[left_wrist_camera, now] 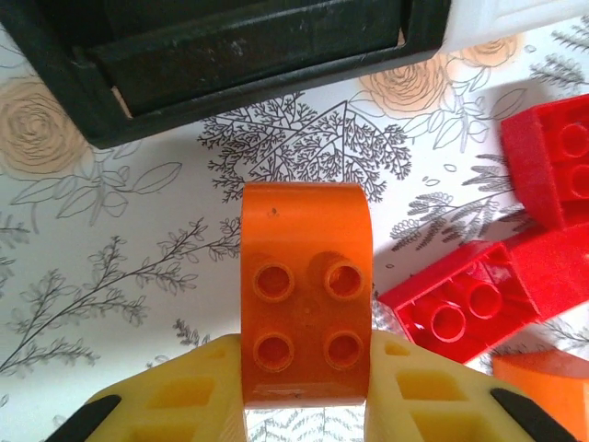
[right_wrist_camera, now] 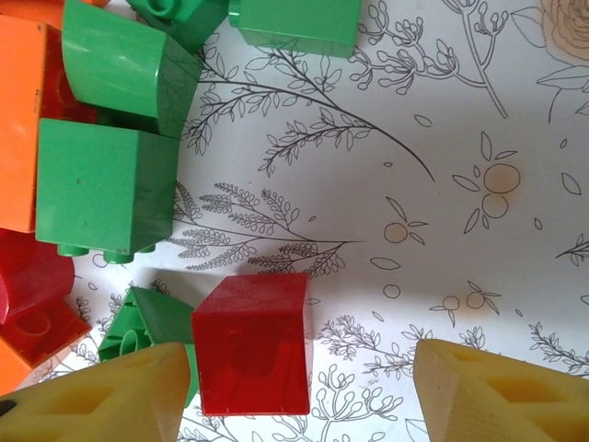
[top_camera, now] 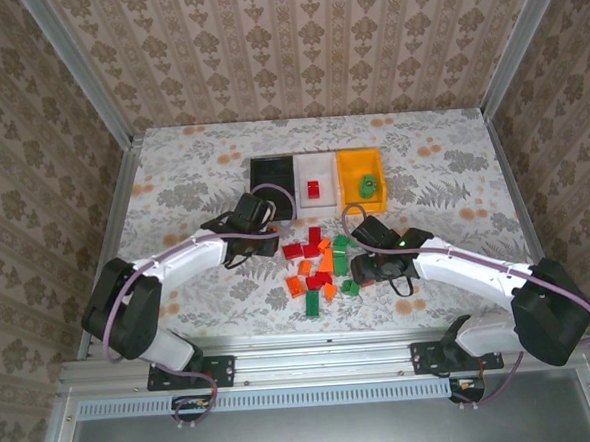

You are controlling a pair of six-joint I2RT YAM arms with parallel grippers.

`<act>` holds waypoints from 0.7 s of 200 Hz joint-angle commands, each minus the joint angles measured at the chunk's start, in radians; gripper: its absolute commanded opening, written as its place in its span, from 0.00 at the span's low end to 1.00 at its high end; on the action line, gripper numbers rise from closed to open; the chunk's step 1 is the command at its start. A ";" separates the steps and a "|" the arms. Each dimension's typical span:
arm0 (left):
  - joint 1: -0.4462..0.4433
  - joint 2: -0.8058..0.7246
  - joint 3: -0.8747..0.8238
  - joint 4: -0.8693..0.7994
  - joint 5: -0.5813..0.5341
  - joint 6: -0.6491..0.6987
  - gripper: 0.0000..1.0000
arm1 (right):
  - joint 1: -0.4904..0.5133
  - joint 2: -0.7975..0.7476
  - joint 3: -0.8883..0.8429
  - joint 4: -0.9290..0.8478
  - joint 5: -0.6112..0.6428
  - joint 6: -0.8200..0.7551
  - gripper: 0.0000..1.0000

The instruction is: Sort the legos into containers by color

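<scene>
At the far middle of the flowered worktop (top_camera: 192,167), three bins in a row, touching side to side: black bin (top_camera: 270,177) on the left, white bin (top_camera: 319,207) in the middle, yellow bin (top_camera: 350,168) on the right. In the white bin, one red piece (top_camera: 314,188); in the yellow bin, one green piece (top_camera: 369,186). On the black bin's visible floor, no brick to be seen.

Just nearer than the bins, between the two arms, a loose heap of bricks (top_camera: 318,265) in red, orange and green.

Left pincer (left_wrist_camera: 306,387) closed on an orange brick (left_wrist_camera: 306,295), one yellow finger against each of its side faces. Four studs facing the wrist camera, rounded end toward the black bin and just short of its near wall. Lifted off the cloth. To the right of it in that view, two red blocks (left_wrist_camera: 465,308) lying on the worktop, close by but apart from it.

Right pincer (right_wrist_camera: 302,373) open, jaws standing wide, gripping nothing. Between them a red brick (right_wrist_camera: 250,345), hard by the finger on the picture's left side and well apart from the other. Tucked behind that brick, a small green piece (right_wrist_camera: 147,322). Farther out, a green cube (right_wrist_camera: 106,189) and a curved green block (right_wrist_camera: 129,60) touching each other, with an orange block (right_wrist_camera: 18,120) against them at the edge of the view.
</scene>
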 commanded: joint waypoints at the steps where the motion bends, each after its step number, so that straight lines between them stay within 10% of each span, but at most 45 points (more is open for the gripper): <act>1: 0.005 -0.050 0.071 -0.076 -0.033 -0.012 0.30 | -0.002 -0.012 -0.004 0.037 0.029 0.016 0.67; 140: 0.137 0.571 0.880 -0.380 -0.005 -0.012 0.40 | 0.003 0.007 -0.003 0.044 -0.053 0.020 0.67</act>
